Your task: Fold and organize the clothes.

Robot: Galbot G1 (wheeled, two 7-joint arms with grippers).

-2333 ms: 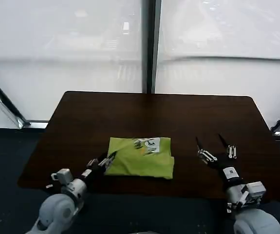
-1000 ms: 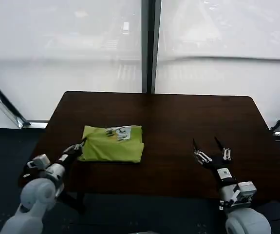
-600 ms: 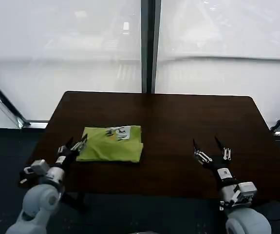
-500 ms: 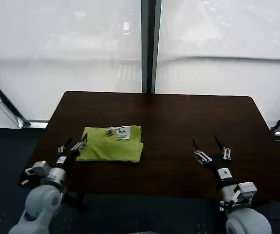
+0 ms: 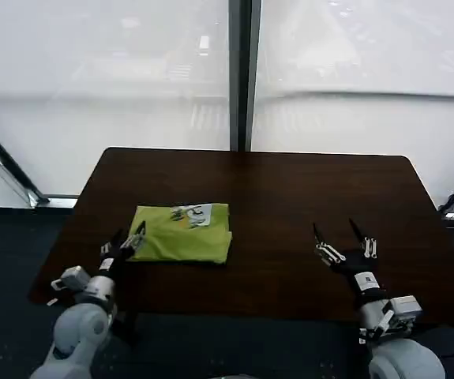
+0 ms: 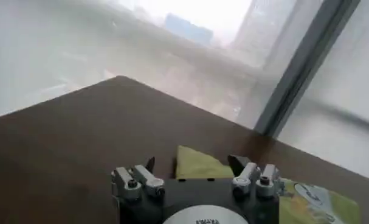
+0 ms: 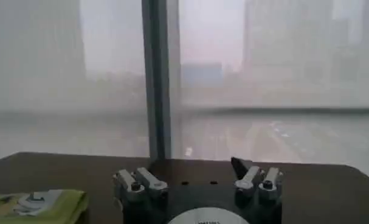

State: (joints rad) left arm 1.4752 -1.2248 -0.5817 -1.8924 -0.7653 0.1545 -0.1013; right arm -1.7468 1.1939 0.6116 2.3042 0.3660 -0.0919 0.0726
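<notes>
Claws at the near edge of the table: the left claw hovers with fingers spread just beside the near-left corner of the folded T-shirt, not touching it; the right claw hangs over bare wood on the right side, fingers likewise spread, well apart from the garment. Farther in, the lime-green T-shirt lies flat as a compact rectangle on the left half of the table, its white printed graphic facing up along the far edge (the left wrist view shows a corner of the fabric between that claw's fingertips). Beyond the table's far edge stands a window with a dark vertical mullion
</notes>
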